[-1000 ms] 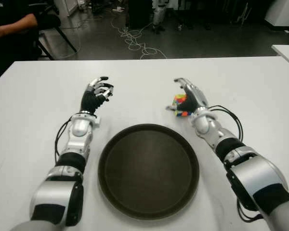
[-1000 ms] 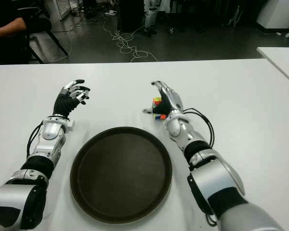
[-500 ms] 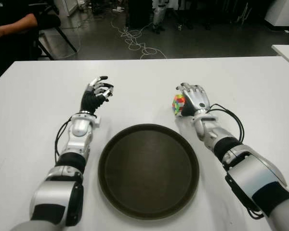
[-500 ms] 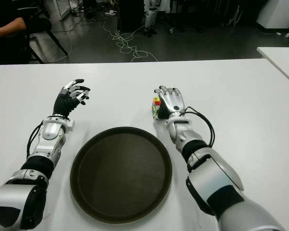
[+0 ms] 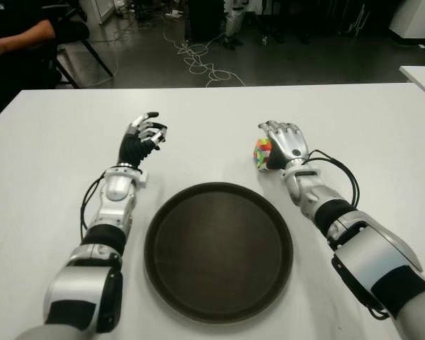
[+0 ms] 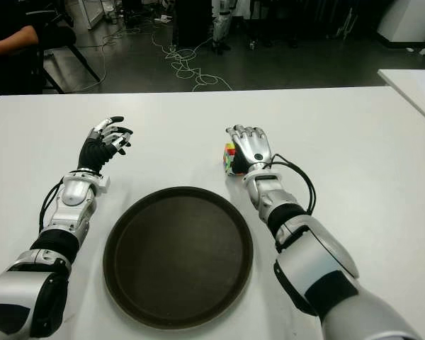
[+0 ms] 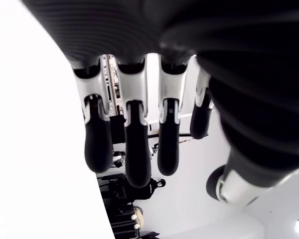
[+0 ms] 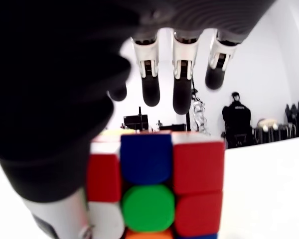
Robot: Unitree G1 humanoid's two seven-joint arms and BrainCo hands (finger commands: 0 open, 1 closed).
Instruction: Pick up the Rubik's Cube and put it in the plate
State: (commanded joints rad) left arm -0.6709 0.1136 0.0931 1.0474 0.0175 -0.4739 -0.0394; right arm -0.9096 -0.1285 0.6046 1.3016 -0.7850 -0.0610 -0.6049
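Note:
The Rubik's Cube [image 5: 262, 152] stands on the white table [image 5: 49, 156], just beyond the far right rim of the dark round plate [image 5: 218, 251]. My right hand [image 5: 284, 143] is palm down over and beside it, with the cube on its thumb side. In the right wrist view the cube [image 8: 157, 186] fills the space under the palm. The fingers [image 8: 182, 84] reach out past it without wrapping it, and the thumb lies along one face. My left hand [image 5: 143, 134] shows raised to the left of the plate, fingers loosely bent and holding nothing.
A person in dark clothes [image 5: 14, 32] sits beyond the table's far left corner. Cables [image 5: 198, 60] trail over the floor behind the table. A second white table [image 5: 421, 74] shows at the right edge.
My right hand turned from edge-on to palm down over the cube, which shifted slightly left. Over the last half second it barely moved. The left hand stayed still.

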